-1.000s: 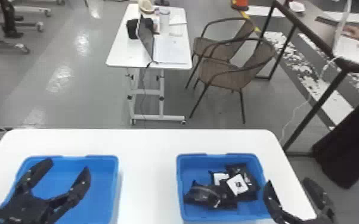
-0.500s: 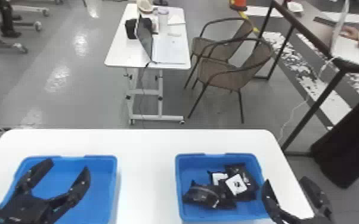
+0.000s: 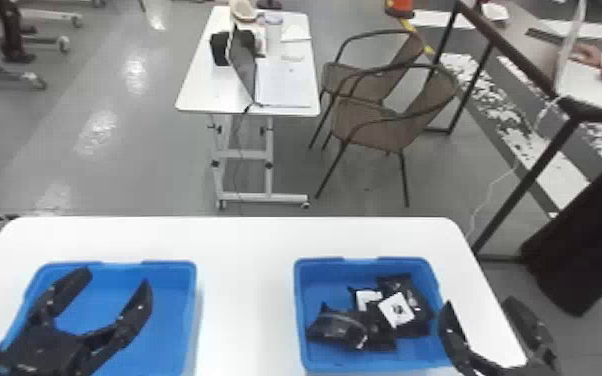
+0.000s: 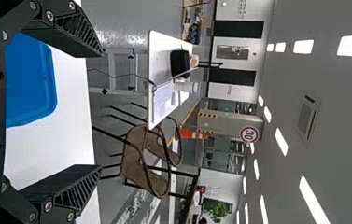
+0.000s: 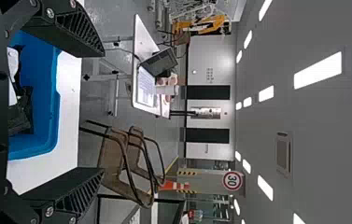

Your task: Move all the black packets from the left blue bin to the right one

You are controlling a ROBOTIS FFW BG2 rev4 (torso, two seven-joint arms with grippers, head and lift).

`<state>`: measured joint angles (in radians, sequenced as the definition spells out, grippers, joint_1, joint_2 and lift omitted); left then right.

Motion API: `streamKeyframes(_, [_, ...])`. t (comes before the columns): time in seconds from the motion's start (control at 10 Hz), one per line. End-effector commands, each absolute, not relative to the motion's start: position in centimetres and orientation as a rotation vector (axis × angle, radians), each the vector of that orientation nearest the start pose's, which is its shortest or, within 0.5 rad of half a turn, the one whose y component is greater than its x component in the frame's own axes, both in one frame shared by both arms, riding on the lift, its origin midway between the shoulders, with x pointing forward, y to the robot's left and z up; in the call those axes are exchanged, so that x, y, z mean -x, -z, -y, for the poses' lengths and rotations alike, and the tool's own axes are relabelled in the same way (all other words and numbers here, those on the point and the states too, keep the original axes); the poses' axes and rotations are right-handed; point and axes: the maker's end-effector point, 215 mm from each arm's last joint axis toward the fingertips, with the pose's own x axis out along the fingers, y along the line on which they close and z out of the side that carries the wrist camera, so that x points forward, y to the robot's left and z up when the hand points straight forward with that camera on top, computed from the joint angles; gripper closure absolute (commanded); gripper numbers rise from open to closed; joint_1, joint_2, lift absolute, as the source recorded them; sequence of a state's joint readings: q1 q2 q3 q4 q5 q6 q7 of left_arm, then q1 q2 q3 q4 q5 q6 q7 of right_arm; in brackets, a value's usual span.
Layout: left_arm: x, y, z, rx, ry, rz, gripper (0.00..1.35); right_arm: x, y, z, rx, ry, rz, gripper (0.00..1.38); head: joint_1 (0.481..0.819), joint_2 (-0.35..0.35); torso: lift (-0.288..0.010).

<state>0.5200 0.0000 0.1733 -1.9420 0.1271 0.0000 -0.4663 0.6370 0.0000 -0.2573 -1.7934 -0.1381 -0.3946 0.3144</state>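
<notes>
Lower left, the spread left gripper [image 3: 116, 279] partly hides the left blue bin [image 3: 177, 305]; lower right, the spread right gripper [image 3: 479, 302] is cut off.

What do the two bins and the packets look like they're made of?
Both the left bin and the right bin look like smooth molded plastic, judging by their even blue color and rounded corners. The black packets seem to be thin plastic film, possibly foil-lined, with a glossy finish: their surfaces crinkle and catch bright highlights.

Grey, glossy floor [image 3: 130, 165] with brown armchairs [image 3: 375, 120] beside a white desk [image 3: 285, 90], seemingly wheeled.
</notes>
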Motion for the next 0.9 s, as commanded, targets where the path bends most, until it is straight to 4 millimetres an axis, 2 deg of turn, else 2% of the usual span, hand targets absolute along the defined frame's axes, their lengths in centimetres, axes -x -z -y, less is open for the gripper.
streamKeyframes(0.0, [-41.7,39.4,-22.7,0.086,0.299,-0.125,0.18,-36.2,40.1,31.4,0.021,-0.052,-0.006,0.14,0.695,-0.128,0.000])
streamKeyframes(0.6, [-41.8,39.6,-22.6,0.098,0.305,-0.131,0.18,-36.3,40.3,31.1,0.011,-0.056,-0.007,0.14,0.695,-0.125,0.000])
streamKeyframes(0.8, [-41.7,39.8,-22.7,0.101,0.303,-0.135,0.18,-36.3,40.4,30.3,-0.005,-0.067,-0.008,0.14,0.695,-0.121,0.000])
